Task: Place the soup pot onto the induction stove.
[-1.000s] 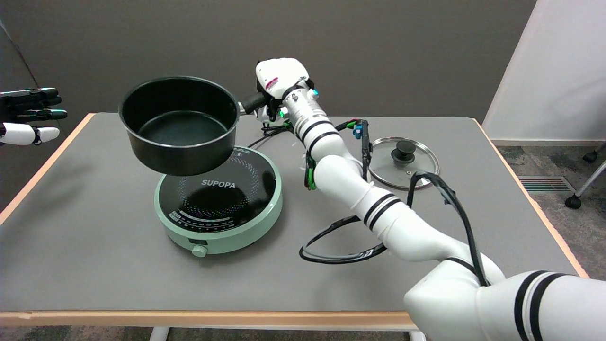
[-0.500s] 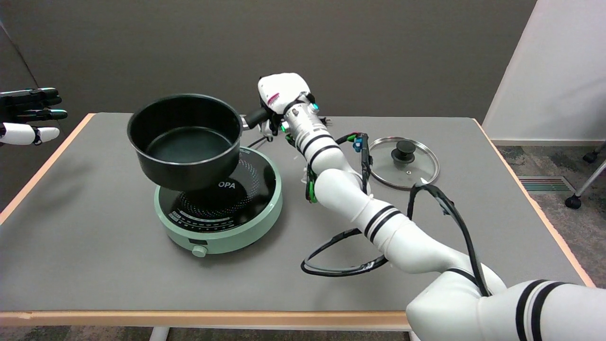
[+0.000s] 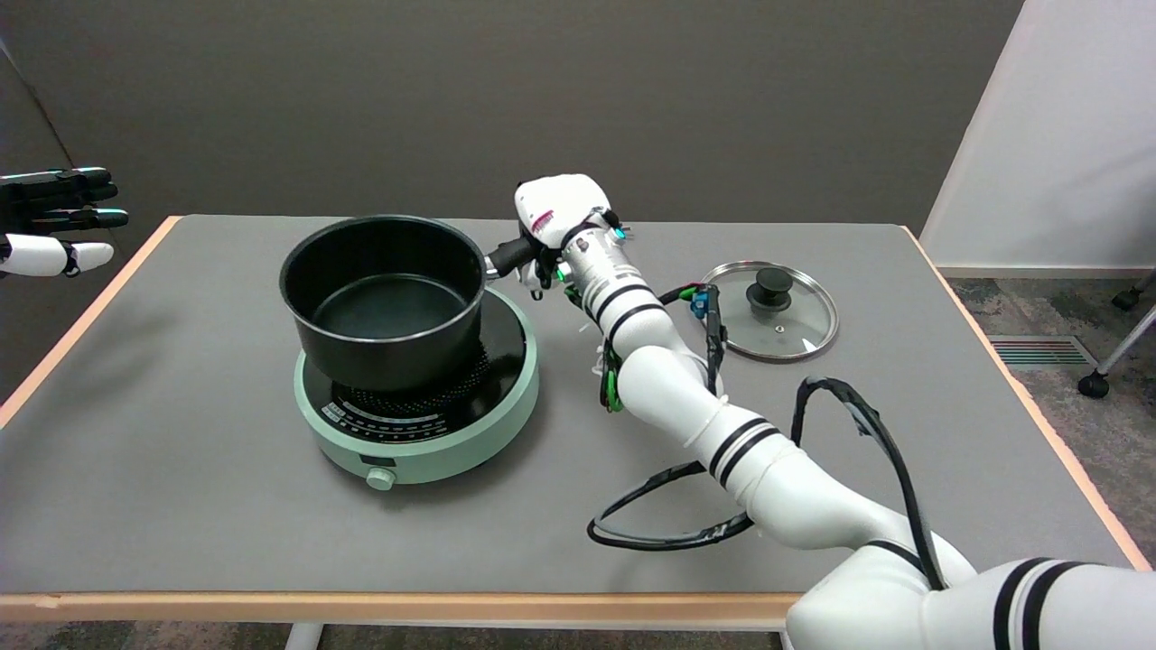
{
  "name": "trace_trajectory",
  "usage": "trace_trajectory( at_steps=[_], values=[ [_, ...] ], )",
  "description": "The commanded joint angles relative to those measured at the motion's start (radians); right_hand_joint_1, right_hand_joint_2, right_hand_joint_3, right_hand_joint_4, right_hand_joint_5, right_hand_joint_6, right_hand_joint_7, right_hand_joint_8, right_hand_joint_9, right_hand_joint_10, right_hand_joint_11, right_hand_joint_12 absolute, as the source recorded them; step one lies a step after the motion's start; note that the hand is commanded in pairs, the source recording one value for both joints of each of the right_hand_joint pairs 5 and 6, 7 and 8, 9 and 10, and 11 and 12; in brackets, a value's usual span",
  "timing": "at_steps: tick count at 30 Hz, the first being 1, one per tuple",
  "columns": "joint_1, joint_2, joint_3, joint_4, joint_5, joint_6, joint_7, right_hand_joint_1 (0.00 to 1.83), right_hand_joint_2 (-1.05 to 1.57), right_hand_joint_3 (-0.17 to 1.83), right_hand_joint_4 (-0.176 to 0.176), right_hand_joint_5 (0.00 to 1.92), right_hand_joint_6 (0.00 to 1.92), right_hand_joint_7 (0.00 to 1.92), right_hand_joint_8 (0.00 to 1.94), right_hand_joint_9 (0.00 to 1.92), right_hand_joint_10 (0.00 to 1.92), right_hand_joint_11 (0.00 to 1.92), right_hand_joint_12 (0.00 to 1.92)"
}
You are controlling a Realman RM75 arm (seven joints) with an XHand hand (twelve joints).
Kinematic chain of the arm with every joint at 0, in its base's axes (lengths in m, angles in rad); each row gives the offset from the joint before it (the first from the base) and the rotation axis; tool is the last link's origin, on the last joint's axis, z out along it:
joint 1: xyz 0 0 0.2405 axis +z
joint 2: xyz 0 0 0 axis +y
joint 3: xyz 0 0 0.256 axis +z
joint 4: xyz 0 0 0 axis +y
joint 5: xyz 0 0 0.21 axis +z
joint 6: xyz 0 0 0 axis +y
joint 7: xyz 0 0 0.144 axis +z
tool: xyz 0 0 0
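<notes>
The right hand (image 3: 553, 215), white-shelled with black fingers, is wrapped around the short black handle (image 3: 513, 255) of the black non-stick soup pot (image 3: 386, 302), its fingers closed on the far end of that handle so that the pot lies to the hand's left in the head view, with the handle's long axis running from the pot's rim up and to the right toward the wrist. The pot sits over the round mint-green induction stove (image 3: 417, 397) with its glossy black glass top; its base looks to be down on or barely above the glass, and I cannot tell from this angle whether contact is complete. It lies toward the far-left part of the cooking ring rather than dead centre, leaving a crescent of patterned glass showing on the near and right side. The pot is a straight-walled cylinder with a thin bright metal rim and a dull dark inside that holds nothing. The stove has a small round knob at its near edge and a smooth, slippery-looking top, so the pot could slide if pushed sideways. My judgement is that what remains is to settle the pot flat and let go of the handle. A round glass lid (image 3: 770, 310) with a steel rim and black knob lies flat on the grey matte surface (image 3: 181, 469), well to the right of the stove, behind the white arm.
</notes>
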Motion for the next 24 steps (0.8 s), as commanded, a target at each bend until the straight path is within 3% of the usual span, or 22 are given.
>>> trace_trajectory(
  at_steps=[1, 24],
  values=[
    [-0.047, 0.0, 0.023, 0.013, -0.009, 0.009, -0.025, 0.98, 1.28, 0.62, -0.037, 1.92, 1.92, 1.92, 1.92, 1.92, 1.92, 1.92, 1.92],
    [-0.075, -0.006, -0.016, 0.006, -0.01, 0.087, -0.05, 0.97, 1.3, 0.59, -0.036, 1.92, 1.92, 1.92, 1.92, 1.92, 1.92, 1.92, 1.92]
  ],
)
